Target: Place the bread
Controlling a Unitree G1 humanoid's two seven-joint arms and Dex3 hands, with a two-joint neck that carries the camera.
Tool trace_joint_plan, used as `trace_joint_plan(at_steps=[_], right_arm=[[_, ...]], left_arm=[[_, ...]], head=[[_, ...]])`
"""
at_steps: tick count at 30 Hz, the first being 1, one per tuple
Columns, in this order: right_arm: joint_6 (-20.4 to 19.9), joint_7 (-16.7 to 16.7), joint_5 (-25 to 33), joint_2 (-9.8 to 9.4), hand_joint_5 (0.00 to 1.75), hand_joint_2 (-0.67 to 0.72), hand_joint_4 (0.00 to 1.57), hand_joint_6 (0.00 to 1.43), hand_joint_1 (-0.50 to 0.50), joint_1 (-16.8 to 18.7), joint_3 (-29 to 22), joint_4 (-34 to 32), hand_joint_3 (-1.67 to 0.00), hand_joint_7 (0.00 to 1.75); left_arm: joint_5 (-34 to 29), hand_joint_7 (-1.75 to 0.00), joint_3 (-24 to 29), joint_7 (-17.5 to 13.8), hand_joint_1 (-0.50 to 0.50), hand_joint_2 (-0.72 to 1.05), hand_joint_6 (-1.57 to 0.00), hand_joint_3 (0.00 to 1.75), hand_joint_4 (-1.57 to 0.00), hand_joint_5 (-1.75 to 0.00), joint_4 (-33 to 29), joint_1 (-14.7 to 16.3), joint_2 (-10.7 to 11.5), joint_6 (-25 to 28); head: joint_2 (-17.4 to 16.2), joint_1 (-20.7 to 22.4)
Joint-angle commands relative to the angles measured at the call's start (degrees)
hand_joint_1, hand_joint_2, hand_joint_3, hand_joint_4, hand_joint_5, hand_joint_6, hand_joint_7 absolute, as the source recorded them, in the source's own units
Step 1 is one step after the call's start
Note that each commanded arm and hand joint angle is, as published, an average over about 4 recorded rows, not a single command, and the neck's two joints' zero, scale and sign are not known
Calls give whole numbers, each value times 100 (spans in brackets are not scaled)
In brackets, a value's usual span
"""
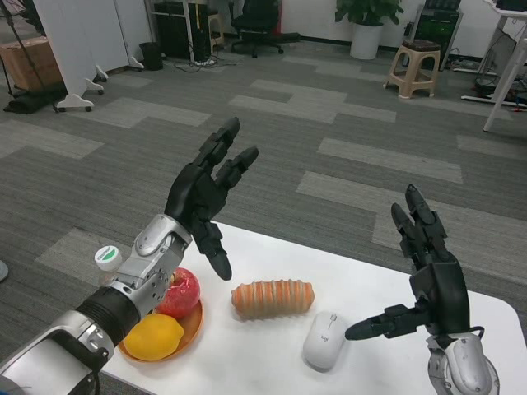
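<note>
On the white table (395, 271), mid-near: bread (272, 298) lies free between orange plate (194, 326) and mouse (324, 339) | left hand (206, 193), right hand (428, 271) raised, fingers spread, holding nothing | advice: descend over the loaf's middle, grip across its width, avoid nudging the mouse.

a: the bread (272, 298) is orange-brown with paler ridged stripes, on a white table (255, 362). white mouse (324, 339) too.
b: the plate (191, 326)?
a: orange, holding a red apple (183, 293) and a yellow lemon (153, 336). the bottle (107, 258) has a green-and-white cap.
b: the floor (329, 132)?
a: grey carpet in light and dark patches. each hand, left (207, 191) and right (424, 267), is black.
</note>
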Motion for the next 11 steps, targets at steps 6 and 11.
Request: trace_joint_plan(at_steps=[6, 11], right_arm=[[-7, -27, 52, -8, 19, 4, 0, 0, -28, -13, -14, -57, 0, 0], [-7, -27, 52, -8, 13, 3, 0, 0, -29, -13, -14, -60, 0, 0]], left_arm=[[65, 0, 69, 48, -50, -64, 0, 9, 0, -38, -107, 45, 23, -46], [65, 0, 77, 48, -50, -64, 0, 9, 0, -41, -109, 45, 30, -46]], head=[[3, -7], [3, -7]])
